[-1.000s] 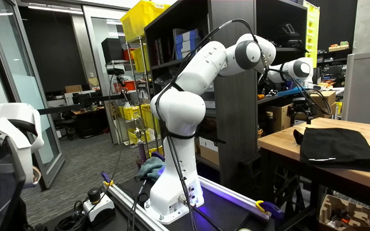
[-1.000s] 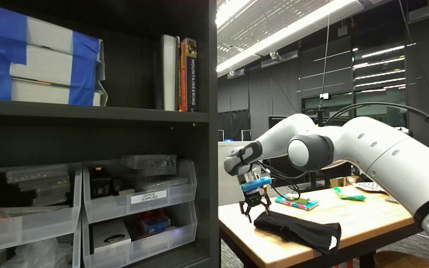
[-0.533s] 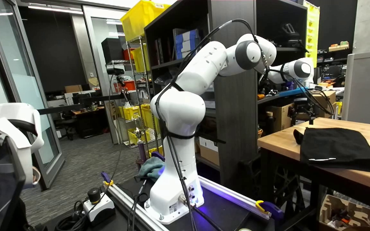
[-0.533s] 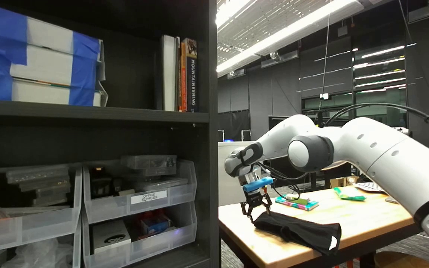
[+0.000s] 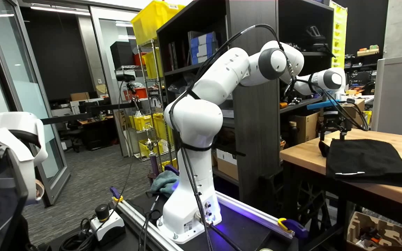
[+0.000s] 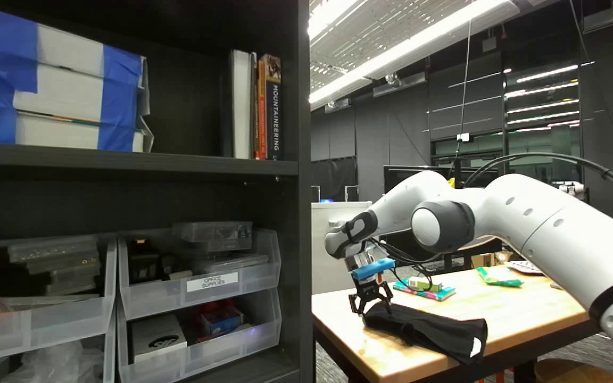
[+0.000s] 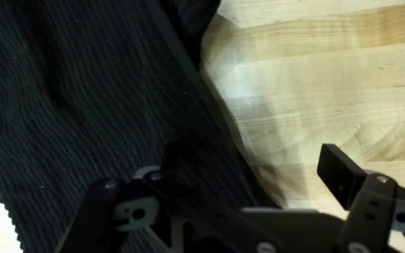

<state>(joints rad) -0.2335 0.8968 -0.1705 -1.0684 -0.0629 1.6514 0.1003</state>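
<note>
The black cloth (image 5: 368, 160), ribbed & folded, lies on the worktop (image 5: 304, 150). Its end w/ the white tag (image 6: 475, 347) juts past the worktop's edge in both exterior views; the opp. end lies fully on the wood. My end effector (image 7: 253, 160) is at that opp. end, pointing down, fingers spread wide. Per wrist view, 1 finger is over the cloth, the other off its side edge, over wood, so that edge runs thru the gap btwn them. Can't tell if the 1st finger touches fabric or is just above. A dark flap (image 7: 196, 19) sits snug against that same side of the cloth; can't tell if it's part of it. Wood spreads out from the cloth's side toward the worktop's edge, so my outer finger has room alongside.

Rel. to cloth: book (image 6: 445, 294) w/ pink & teal cover is near but apart, small green box (image 6: 430, 288) on top; green packet (image 6: 499, 277) is farther off. Bookshelf (image 5: 255, 122) stands apart from cloth, past the worktop's end; grey partition (image 5: 401, 97) rises beyond cloth, behind worktop. Carton (image 5: 355, 223) is lower than cloth, below worktop level. My arm (image 5: 218, 76) stands on a base (image 5: 176, 219) well apart from cloth & reaches to its opp. end.
</note>
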